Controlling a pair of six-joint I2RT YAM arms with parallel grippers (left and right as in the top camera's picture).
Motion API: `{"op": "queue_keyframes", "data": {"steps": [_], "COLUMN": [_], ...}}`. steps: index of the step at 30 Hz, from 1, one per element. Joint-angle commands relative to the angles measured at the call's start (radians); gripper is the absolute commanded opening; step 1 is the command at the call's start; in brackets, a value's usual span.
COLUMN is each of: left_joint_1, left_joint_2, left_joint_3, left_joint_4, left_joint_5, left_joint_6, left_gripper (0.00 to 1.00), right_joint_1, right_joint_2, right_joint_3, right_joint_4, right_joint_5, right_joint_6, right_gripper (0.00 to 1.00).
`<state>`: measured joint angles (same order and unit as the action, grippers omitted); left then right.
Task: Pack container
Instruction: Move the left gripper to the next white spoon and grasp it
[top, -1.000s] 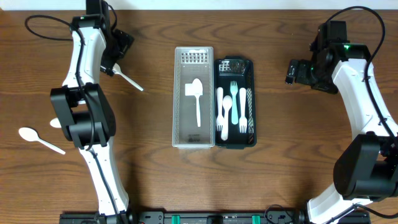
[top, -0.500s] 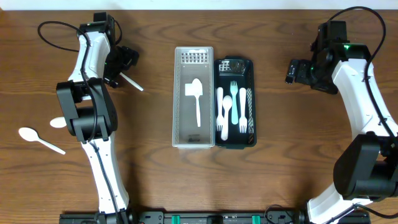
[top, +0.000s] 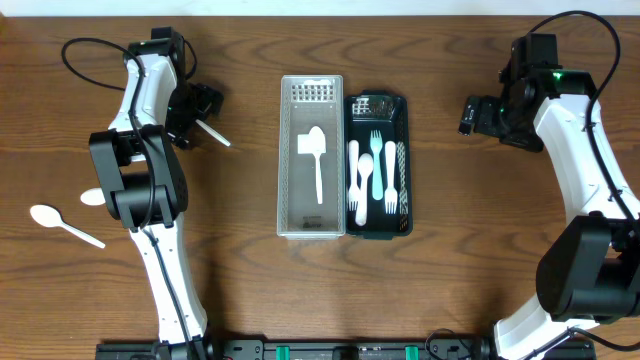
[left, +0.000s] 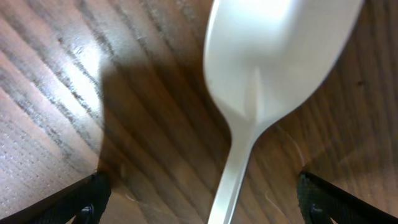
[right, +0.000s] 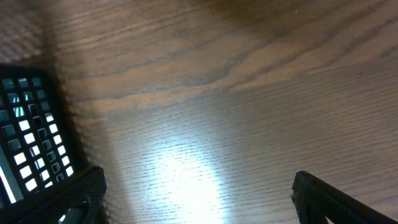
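**Left claw wide over a spoon, right claw wide over bare wood**

My left claw (top: 197, 108) stands wide open and grips nothing. My right claw (top: 468, 113) is just as wide and just as empty.

From overhead, my left claw covers most of the white spoon (top: 214, 132). Only its thin handle shows, poking out of the claw toward the containers. My left wrist camera shows what that view hides. The spoon's bowl lies flat on the table (left: 56, 68) just ahead of my claw. The handle runs back between my two fingertips (left: 87, 199), which stand apart on either side of it.

My right wrist camera shows bare wood between my right fingertips (right: 84, 196), with a gridded corner of the black container (right: 25, 143) off to one side. Only the overhead view shows the whole of it. The black container (top: 408, 150) sits well apart from my right claw and holds white and teal cutlery (top: 371, 178). It touches the gray container (top: 284, 150), where one white utensil (top: 316, 160) lies.

Only the overhead view shows a loose spoon (top: 60, 222), far behind my left claw.
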<state>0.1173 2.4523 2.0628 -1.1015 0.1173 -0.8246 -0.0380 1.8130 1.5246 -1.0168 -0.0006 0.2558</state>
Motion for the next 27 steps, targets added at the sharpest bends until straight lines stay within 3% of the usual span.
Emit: {"op": "queue_keyframes", "data": {"steps": [1,5,8,13,19,21,27], "left_joint_1": [0.008,0.008,0.009,0.008,0.008,0.008,0.009], "left_joint_2": [0.012,0.012,0.012,0.012,0.012,0.012,0.012], "left_joint_3": [-0.028,-0.028,-0.028,-0.028,-0.028,-0.028,-0.028], "left_joint_4": [-0.006,-0.021,-0.023,-0.02,-0.015,-0.015,-0.008], "left_joint_5": [-0.013,-0.038,-0.04,-0.039,-0.039,-0.039,-0.039], "left_joint_6": [-0.024,-0.027,-0.026,-0.026,-0.026,-0.026,-0.026], "left_gripper": [0.98,1.0,0.87,0.81,0.54,0.4,0.25], "right_joint_1": [0.0,0.0,0.0,0.0,0.0,0.0,0.0], "right_joint_2": [0.005,0.005,0.005,0.005,0.005,0.005,0.005], "right_joint_3": [-0.003,-0.003,-0.003,-0.003,-0.003,-0.003,-0.003], "right_joint_4": [-0.004,-0.009,-0.016,-0.023,-0.023,-0.024,-0.023], "right_joint_5": [0.004,0.004,0.004,0.004,0.004,0.004,0.004], "right_joint_6": [0.013,0.013,0.013,0.013,0.013,0.013,0.013], "right_gripper": [0.99,0.99,0.99,0.99,0.99,0.99,0.99]}}
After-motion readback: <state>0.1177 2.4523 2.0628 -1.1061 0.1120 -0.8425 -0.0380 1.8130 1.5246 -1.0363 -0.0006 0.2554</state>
